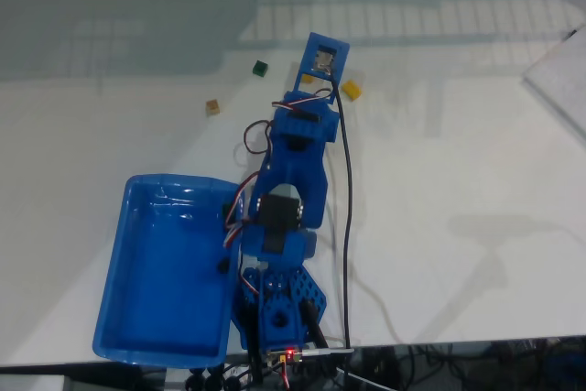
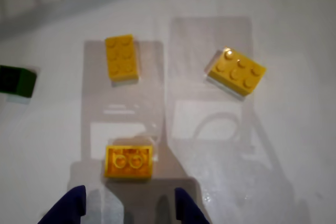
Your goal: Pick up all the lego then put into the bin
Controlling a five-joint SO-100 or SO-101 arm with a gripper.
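In the wrist view three yellow lego lie on the white table: an upside-down brick (image 2: pixel 128 161) just ahead of my fingertips, an upright one (image 2: pixel 122 57) farther up, and a tilted one (image 2: pixel 236 70) at the right. A dark green lego (image 2: pixel 16 81) is cut off by the left edge. My gripper (image 2: pixel 128 207) is open above the table, holding nothing, and the upside-down yellow brick lines up with the gap between its blue fingertips (image 2: pixel 68 205). In the fixed view the green lego (image 1: pixel 260 68), a tan lego (image 1: pixel 212 107) and a yellow lego (image 1: pixel 352 90) lie around the arm's head. The blue bin (image 1: pixel 119 254) sits at lower left.
The blue arm (image 1: pixel 293 190) stretches from its base at the bottom edge up the middle of the fixed view, right beside the bin's right rim. A black cable (image 1: pixel 346 226) runs along its right side. A pale flat object (image 1: pixel 563 75) lies at the far right edge.
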